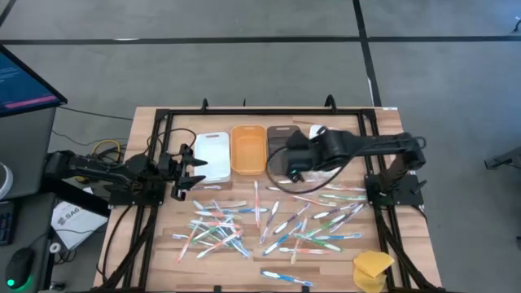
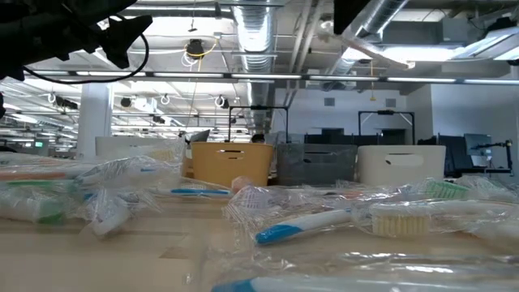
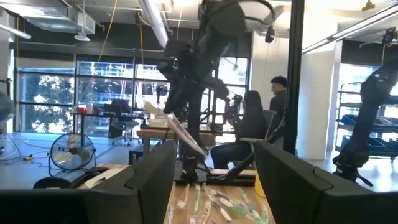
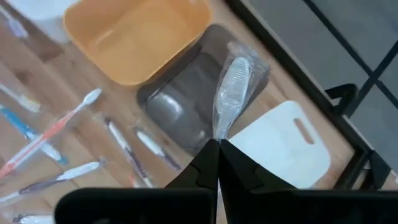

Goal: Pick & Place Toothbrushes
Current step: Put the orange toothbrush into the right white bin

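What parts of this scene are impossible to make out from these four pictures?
- Handle of the wrapped toothbrush in the right claw: hidden between the shut fingers in the right wrist view.
- Grey bin: partly covered by the right arm in the high view, but the right wrist view shows it empty.
- Fourth, white bin: cut off by the claw in the right wrist view.
- Left claw: open; the low view shows only dark shapes at the top edge.

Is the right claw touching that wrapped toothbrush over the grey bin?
Touching. The right wrist view shows the right gripper shut on the toothbrush, pinching its end above the grey bin.
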Motion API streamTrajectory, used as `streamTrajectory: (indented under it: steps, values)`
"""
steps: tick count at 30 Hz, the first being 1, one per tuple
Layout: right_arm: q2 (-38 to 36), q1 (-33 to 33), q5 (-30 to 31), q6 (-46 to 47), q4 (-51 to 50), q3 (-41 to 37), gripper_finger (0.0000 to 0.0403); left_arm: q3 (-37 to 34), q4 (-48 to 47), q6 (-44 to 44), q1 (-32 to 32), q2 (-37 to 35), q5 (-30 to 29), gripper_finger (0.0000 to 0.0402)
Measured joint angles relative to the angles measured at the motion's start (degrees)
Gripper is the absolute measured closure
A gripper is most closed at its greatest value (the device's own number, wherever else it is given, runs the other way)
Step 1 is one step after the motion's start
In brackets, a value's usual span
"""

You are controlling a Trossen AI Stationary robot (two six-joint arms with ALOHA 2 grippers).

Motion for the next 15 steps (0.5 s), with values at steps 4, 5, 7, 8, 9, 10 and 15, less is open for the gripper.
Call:
streamTrajectory:
  steps: [4, 5, 7, 8, 9, 10, 15]
  values:
    - [-7.44, -1.48, 0.64, 1.26, -0.07, -5.21, 0.0403, 0.02, 0.00, 0.32, 0.00, 0.00, 0.00, 0.0188]
    - [-9.33, -1.75, 1.42, 2.31, 0.03, -7.26, 0.0403, 0.01, 0.00, 0.32, 0.00, 0.00, 0.00, 0.0188]
    - [-13.43, -2.04, 2.63, 4.74, -0.02, -12.24, 0.0403, 0.02, 0.00, 0.32, 0.00, 0.00, 0.00, 0.0188]
    - [-15.53, -2.13, 2.75, 5.94, 0.15, -14.85, 0.0403, 0.02, 0.00, 0.32, 0.00, 0.00, 0.00, 0.0188]
    - [-17.61, -2.14, 2.78, 6.65, 0.89, -17.58, 0.0403, 0.00, 0.00, 0.32, 0.00, 0.00, 0.00, 0.0188]
    - [-19.57, -2.15, 2.78, 6.78, 2.02, -20.25, 0.0403, 0.00, 0.00, 0.32, 0.00, 0.00, 0.00, 0.0188]
    - [-26.88, -2.61, 2.78, 4.48, 14.01, -33.07, 0.0403, 0.01, -0.03, 0.32, 0.00, 0.00, 0.00, 0.0188]
